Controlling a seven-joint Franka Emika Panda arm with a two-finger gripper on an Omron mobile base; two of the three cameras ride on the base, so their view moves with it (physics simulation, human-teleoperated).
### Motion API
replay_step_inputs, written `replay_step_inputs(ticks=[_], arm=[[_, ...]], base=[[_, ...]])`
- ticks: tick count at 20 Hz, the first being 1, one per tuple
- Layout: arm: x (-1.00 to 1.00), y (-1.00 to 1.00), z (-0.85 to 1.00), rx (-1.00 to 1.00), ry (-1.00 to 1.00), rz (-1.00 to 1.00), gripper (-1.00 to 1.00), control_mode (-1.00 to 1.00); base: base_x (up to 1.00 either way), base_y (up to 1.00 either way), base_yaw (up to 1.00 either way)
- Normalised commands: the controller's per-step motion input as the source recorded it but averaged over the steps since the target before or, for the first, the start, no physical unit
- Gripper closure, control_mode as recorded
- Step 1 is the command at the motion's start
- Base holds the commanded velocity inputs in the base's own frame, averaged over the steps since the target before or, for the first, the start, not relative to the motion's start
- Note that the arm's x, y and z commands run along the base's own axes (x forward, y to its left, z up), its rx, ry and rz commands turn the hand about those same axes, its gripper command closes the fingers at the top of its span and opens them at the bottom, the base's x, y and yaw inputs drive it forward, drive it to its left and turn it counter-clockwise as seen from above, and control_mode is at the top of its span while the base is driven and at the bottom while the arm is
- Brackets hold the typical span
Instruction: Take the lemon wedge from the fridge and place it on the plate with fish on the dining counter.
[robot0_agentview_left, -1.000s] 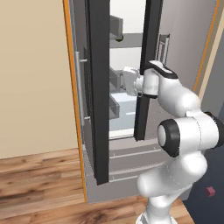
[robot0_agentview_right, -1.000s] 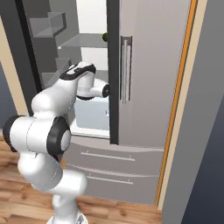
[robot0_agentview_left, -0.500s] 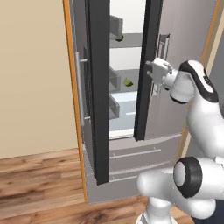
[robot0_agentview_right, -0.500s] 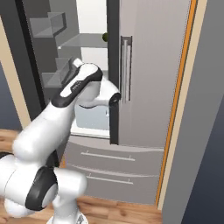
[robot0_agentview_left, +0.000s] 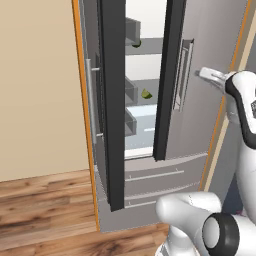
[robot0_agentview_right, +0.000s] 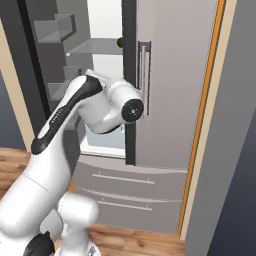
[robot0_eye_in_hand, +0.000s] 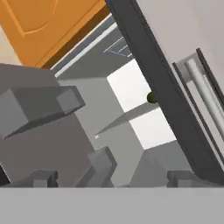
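Sitting on a middle shelf inside the fridge (robot0_agentview_left: 200, 75), the lemon wedge (robot0_agentview_left: 146, 93) shows through the gap between the doors. The gripper (robot0_eye_in_hand: 109, 177) has its jaws spread wide with nothing in them, well off from the wedge, pointed up toward a dark green round item (robot0_eye_in_hand: 152, 97) on a higher shelf.

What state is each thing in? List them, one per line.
fridge: door open, white interior showing
drawers: both shut
lemon wedge: on a shelf inside, untouched
dark green item: on a higher shelf
gripper: open, empty, in front of the fridge
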Motion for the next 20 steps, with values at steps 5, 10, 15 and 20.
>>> replay_step_inputs(ticks=[5, 10, 15, 20], arm=[[-0.24, -0.07, -0.44, -0.73, 0.0, -0.38, -1.0, -1.0], [0.05, -0.02, -0.1, -0.27, -0.13, -0.1, -1.0, -1.0], [0.11, -0.49, -0.01, 0.06, 0.0, -0.03, -1.0, -1.0], [0.23, -0.64, -0.04, 0.03, -0.02, -0.15, -1.0, -1.0]], base=[[0.0, 0.0, 0.0], [0.0, 0.0, 0.0], [0.0, 0.0, 0.0], [0.0, 0.0, 0.0]])
